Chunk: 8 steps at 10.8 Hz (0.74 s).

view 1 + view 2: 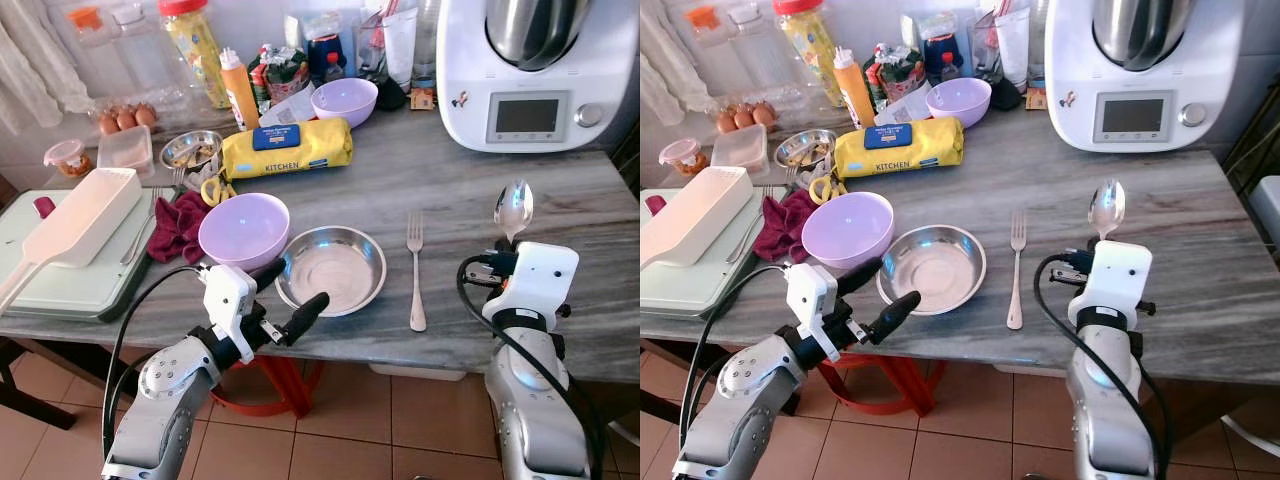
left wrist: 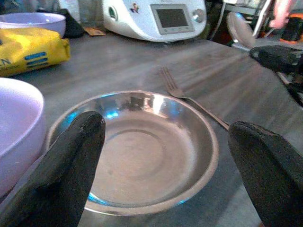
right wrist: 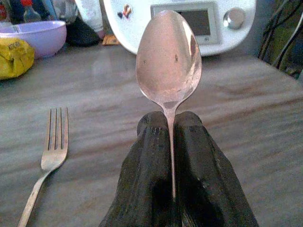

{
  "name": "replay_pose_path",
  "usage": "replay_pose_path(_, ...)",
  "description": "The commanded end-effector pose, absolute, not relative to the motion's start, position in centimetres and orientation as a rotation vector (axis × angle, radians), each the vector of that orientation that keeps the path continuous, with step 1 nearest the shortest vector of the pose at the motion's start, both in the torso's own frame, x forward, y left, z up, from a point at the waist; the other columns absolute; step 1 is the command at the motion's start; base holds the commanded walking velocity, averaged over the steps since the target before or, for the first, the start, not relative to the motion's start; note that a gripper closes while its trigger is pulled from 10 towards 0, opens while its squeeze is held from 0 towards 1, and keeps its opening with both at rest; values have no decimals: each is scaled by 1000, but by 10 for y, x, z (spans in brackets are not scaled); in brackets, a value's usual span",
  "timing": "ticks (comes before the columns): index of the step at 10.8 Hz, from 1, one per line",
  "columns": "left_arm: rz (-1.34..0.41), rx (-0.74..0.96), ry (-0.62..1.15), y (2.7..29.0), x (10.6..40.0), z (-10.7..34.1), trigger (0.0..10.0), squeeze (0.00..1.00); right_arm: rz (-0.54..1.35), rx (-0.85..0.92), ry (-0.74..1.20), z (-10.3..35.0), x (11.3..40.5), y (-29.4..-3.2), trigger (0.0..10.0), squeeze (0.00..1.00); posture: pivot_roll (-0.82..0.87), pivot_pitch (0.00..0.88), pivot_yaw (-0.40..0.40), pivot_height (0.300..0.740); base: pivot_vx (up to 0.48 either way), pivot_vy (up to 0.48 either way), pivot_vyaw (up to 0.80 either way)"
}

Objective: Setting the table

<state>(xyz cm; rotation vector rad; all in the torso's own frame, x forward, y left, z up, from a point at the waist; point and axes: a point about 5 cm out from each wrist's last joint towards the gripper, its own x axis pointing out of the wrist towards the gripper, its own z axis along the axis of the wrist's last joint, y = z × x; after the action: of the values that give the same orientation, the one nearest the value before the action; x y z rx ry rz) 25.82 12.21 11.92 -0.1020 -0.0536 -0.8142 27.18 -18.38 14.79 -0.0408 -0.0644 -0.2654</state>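
right gripper (image 3: 171,142) pinches spoon (image 3: 168,61) handle, bowl pointing away, right of fork (image 1: 416,270) | left gripper (image 1: 285,300) spread at steel plate (image 1: 332,268) near rim, left of fork | advice: lay spoon parallel, just right of fork

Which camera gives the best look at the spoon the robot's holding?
The right wrist view: the spoon stands large and sharp, its handle pinched between the right gripper's fingers. Both eye views show it small above that gripper; the left wrist view catches a blurred bowl.

Two purple bowls (image 1: 243,231) (image 1: 344,101), two steel bowls (image 1: 331,268), one fork (image 1: 416,268), one spoon (image 1: 513,208).
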Motion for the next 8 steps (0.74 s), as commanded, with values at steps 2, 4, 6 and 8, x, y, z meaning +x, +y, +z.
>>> replay_pose_path(2,-850,-98,-36,124,254,119,10000,0,-246,48,-8,144,279,-180,10000,0,-132,102,156,740,0,0,0)
replay_pose_path(4,-859,-103,-27,122,252,116,10000,0,-203,116,49,138,284,-170,10000,0,-128,100,152,740,0,0,0)
replay_pose_path(6,-861,-106,-23,122,251,112,10000,0,-161,145,80,136,287,-162,10000,0,-127,100,150,740,0,0,0)
replay_pose_path(8,-863,-107,-19,121,251,110,10000,0,-136,175,131,129,289,-157,10000,0,-130,101,150,740,0,0,0)
